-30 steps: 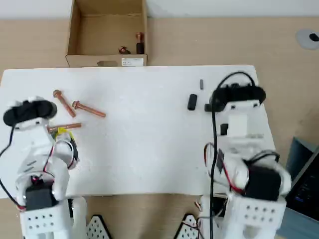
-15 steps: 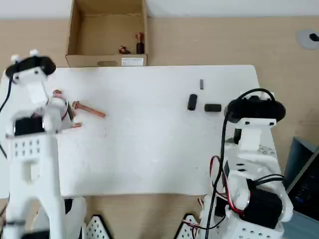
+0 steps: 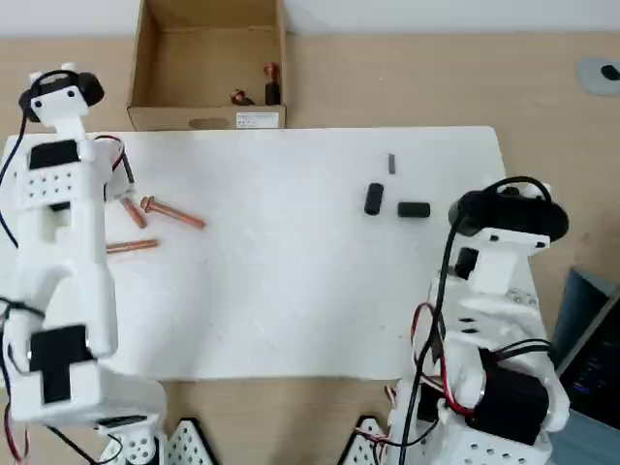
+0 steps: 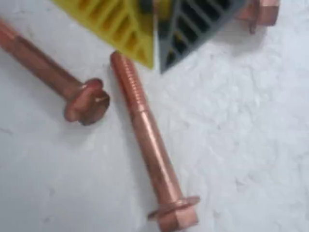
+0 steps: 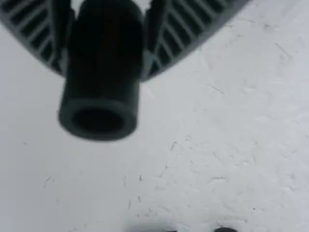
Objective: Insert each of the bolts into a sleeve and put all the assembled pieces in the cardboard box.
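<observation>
**Item 1, change.** My left arm (image 3: 58, 184) has swung out from its base over the three copper-coloured flanged bolts (image 4: 149, 140) at the left end of the white foam mat (image 3: 291, 271). My right arm (image 3: 499, 262) has drawn back from the loose sleeves. I judge that a bolt pickup comes next, and insertion has not begun.

**Item 2, left gripper (image 4: 155, 60).** Yellow and grey fingers all but closed, holding nothing, tips beside one bolt's threaded end.

**Item 3, right gripper (image 5: 104, 63).** Clamped on a short black tubular sleeve (image 5: 99, 96).

**Item 4.** Two more black sleeves (image 3: 373, 199) lie loose on the mat.

**Item 5, brown cardboard box (image 3: 145, 68).** Beyond the mat, with two assembled pieces (image 3: 271, 82) inside. The white label (image 3: 257, 119) on its front wall has print too small to read.
</observation>
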### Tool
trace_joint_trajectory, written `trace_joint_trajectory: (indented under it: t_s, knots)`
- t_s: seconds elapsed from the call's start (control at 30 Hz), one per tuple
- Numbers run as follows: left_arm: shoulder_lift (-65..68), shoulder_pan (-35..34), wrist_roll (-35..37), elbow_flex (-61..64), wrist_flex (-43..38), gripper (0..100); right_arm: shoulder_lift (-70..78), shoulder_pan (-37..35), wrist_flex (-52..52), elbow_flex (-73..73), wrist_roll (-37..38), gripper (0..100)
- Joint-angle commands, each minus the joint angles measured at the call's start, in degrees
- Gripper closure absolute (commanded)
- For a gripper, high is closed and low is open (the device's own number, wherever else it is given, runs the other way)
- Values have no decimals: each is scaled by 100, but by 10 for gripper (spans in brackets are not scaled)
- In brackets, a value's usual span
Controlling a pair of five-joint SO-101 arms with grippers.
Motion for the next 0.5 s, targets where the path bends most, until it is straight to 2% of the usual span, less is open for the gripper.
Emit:
trace_joint_trajectory:
  t_s: [0.0, 0.13, 0.47]
  knots:
    - [435, -44, 18, -800, 387, 977, -75, 75, -132, 4, -53, 989]
    - [1138, -44, 35, -1371, 712, 906, -75, 75, -132, 4, -53, 989]
    - [2105, -211, 35, -2365, 791, 901, -75, 66, -132, 4, -35, 989]
